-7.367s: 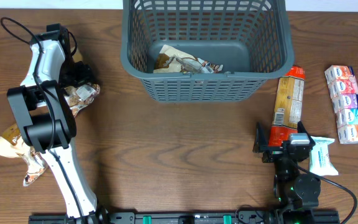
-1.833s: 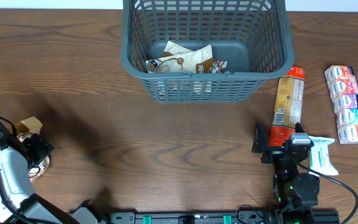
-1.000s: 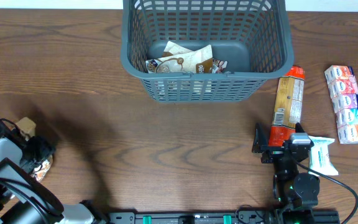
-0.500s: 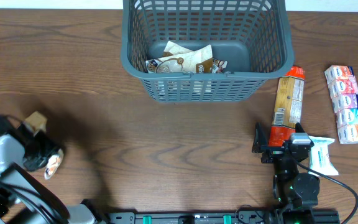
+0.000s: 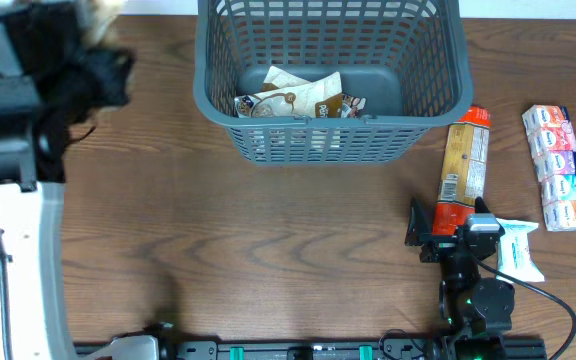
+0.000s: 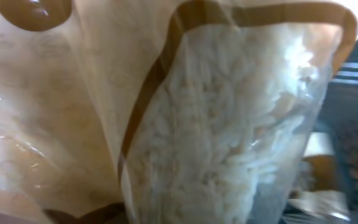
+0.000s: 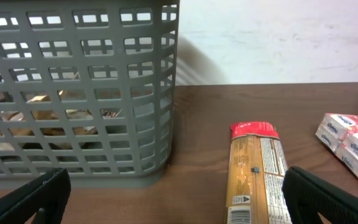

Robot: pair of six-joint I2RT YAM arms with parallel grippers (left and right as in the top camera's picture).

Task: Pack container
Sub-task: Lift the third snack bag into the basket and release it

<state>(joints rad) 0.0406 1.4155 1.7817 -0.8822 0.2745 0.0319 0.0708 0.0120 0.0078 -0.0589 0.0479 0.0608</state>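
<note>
The container [image 5: 333, 140], a large grey-blue mesh basket, stands at the back centre with snack bags [image 5: 293, 95] lying in it. My left gripper [image 5: 93, 40] is raised high over the table's back left, left of the container, and is shut on a snack bag [image 5: 99, 9]. That tan and clear bag of white pieces [image 6: 229, 124] fills the left wrist view and hides the fingers. My right gripper [image 5: 455, 222] rests open near the front right, nothing between its fingers [image 7: 33, 199]. It faces the container's wall [image 7: 73, 93].
A long orange cracker pack [image 5: 465, 165] lies right of the container, straight ahead of the right gripper [image 7: 257, 174]. A pink and blue multipack [image 5: 558, 165] is at the far right. A white packet [image 5: 518, 250] lies beside the right gripper.
My left arm has lifted from the table's front left edge up to the back left corner, carrying the snack bag. The right arm has not moved.
</note>
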